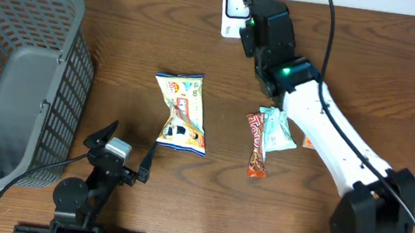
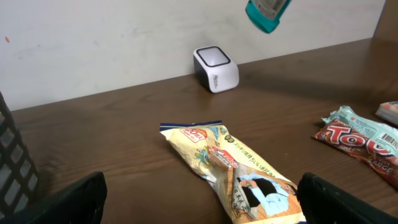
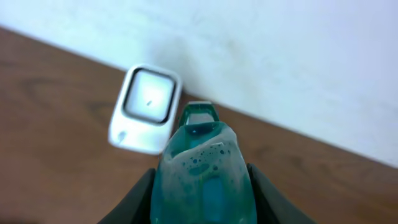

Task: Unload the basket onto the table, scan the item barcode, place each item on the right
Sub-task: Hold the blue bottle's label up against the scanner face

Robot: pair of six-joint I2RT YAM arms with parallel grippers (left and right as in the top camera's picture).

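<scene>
Right fingers (image 3: 266, 198) are clamped on the teal bottle (image 3: 202, 165), one on each side of its upper end. It's up in the air over the far edge of the surface (image 1: 355, 63), by the wall, with its lower end just beside the scanner (image 3: 146, 109). Left fingers (image 2: 68, 205) are spread wide with nothing in them, parked near the yellow bag (image 1: 182, 114), so no worries there.

What bugs me:

- I can't see a barcode on the bottle in any view. If it's on the side facing away from the scanner window, I'll just wave it around and get no beep.
- The bottle looks to sit a bit off to one side of the window rather than over it. If I come down without shifting across, the code could miss the window.
- The bottle looks firm and shiny. My guess is that glare could spoil the read even with the right side showing.
- The grip is on one end only, so the free end may swing or the bottle may slide out if I twist the wrist fast.
- The scanner is small and looks light. If I drop too low, I could knock it.
</scene>
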